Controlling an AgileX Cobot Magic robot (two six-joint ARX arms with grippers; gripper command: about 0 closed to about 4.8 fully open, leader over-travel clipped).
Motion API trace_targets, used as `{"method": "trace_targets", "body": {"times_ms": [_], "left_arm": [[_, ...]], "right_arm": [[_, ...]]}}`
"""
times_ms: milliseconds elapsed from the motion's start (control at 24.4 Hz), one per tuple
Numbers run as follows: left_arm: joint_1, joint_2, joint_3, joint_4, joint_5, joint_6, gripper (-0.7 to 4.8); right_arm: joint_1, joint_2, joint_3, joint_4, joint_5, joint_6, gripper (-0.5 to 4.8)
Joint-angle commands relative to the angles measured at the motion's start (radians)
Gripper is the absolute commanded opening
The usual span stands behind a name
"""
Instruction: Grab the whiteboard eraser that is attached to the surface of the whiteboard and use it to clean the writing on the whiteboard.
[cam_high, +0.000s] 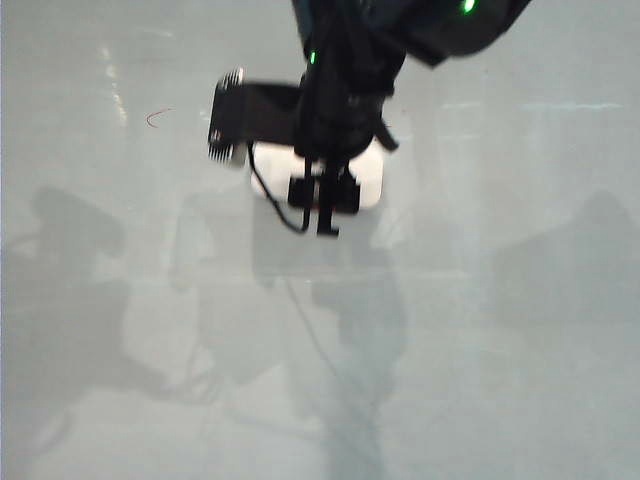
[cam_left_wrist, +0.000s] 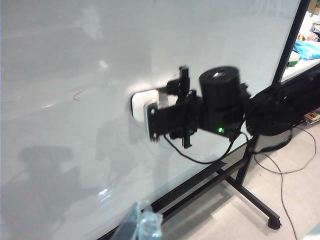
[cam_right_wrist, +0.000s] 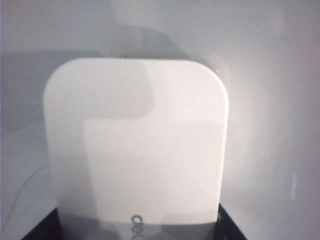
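The whiteboard (cam_high: 500, 330) fills the exterior view. The white, rounded whiteboard eraser (cam_high: 368, 178) lies flat against it near the upper middle. My right gripper (cam_high: 322, 195) is over the eraser, blurred. In the right wrist view the eraser (cam_right_wrist: 135, 145) spans the gap between the two black fingertips (cam_right_wrist: 54, 226), so my right gripper (cam_right_wrist: 137, 227) is shut on it. The only writing I can see on the board is a small red curl (cam_high: 158, 117) to the left of the eraser, also seen in the left wrist view (cam_left_wrist: 77, 95). My left gripper (cam_left_wrist: 142, 226) is held up, well away from the board, with its fingers together.
The board's black frame and wheeled stand (cam_left_wrist: 245, 185) run along its lower edge. A cable (cam_left_wrist: 290, 170) lies on the floor beside the stand. A blue item (cam_left_wrist: 307, 49) sits on a surface past the board's right edge. Arm shadows fall across the lower board.
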Motion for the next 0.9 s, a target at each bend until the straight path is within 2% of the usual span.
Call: {"method": "trace_targets", "body": {"times_ms": [41,205,287,410,492,656,738,902], "left_arm": [[0.002,0.001,0.002,0.006,0.004,0.0,-0.05],[0.002,0.001,0.002,0.006,0.004,0.0,-0.05],[0.002,0.001,0.002,0.006,0.004,0.0,-0.05],[0.002,0.001,0.002,0.006,0.005,0.0,-0.05],[0.002,0.001,0.002,0.006,0.005,0.0,-0.05],[0.002,0.001,0.002,0.006,0.005,0.0,-0.05],[0.002,0.001,0.002,0.006,0.004,0.0,-0.05],[0.002,0.001,0.002,0.006,0.004,0.0,-0.05]], "right_arm": [[-0.013,0.022,0.003,-0.009,-0.011,0.001,1.3],[-0.018,0.013,0.003,0.133,0.119,-0.17,1.3],[-0.045,-0.023,0.004,0.185,0.132,-0.235,1.3],[-0.073,-0.111,0.004,0.176,0.141,-0.241,1.3],[-0.085,-0.18,0.004,0.158,0.131,-0.241,1.29],[-0.073,-0.267,0.006,0.082,0.018,-0.233,1.29],[-0.047,-0.262,0.012,0.042,-0.013,-0.233,1.29],[0.066,-0.2,0.067,0.018,-0.026,-0.232,1.25]]}}
